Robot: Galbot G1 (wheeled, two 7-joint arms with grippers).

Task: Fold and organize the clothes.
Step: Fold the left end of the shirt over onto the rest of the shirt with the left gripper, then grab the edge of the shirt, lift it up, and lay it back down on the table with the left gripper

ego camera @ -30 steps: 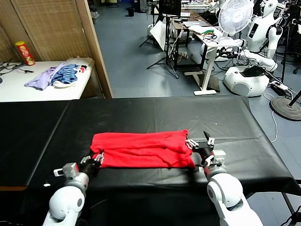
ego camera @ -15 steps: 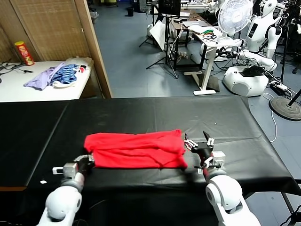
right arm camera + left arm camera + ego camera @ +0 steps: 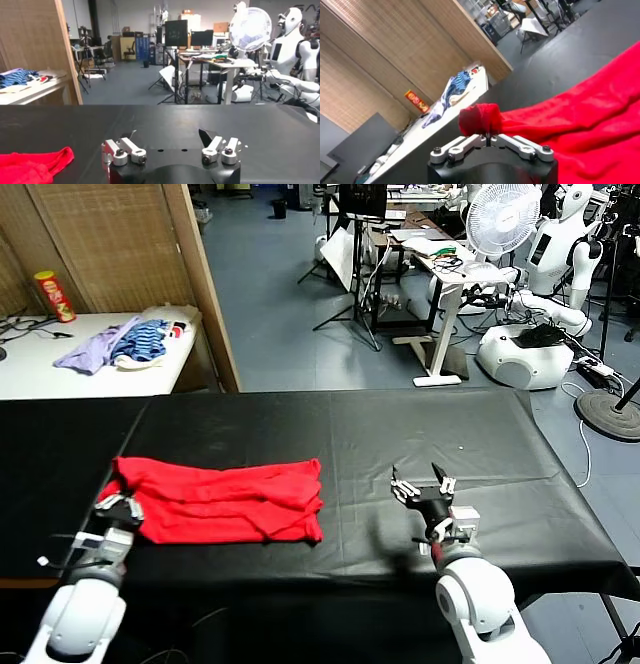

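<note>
A black cloth-covered surface (image 3: 420, 434) fills the foreground. Behind it on the left stands a white surface (image 3: 60, 369) carrying a heap of lilac and blue-striped garments (image 3: 115, 344) and a red cylindrical snack can (image 3: 52, 295), upright. Farther back, on the grey floor, stand a white pedestal fan (image 3: 500, 219), a white desk (image 3: 455, 284) and a white humanoid robot (image 3: 560, 239).

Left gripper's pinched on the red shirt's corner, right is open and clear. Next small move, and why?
Probably open the left gripper: it is shut on the red T-shirt, which lies folded on the black table, while the right gripper waits open, apart from the cloth.
</note>
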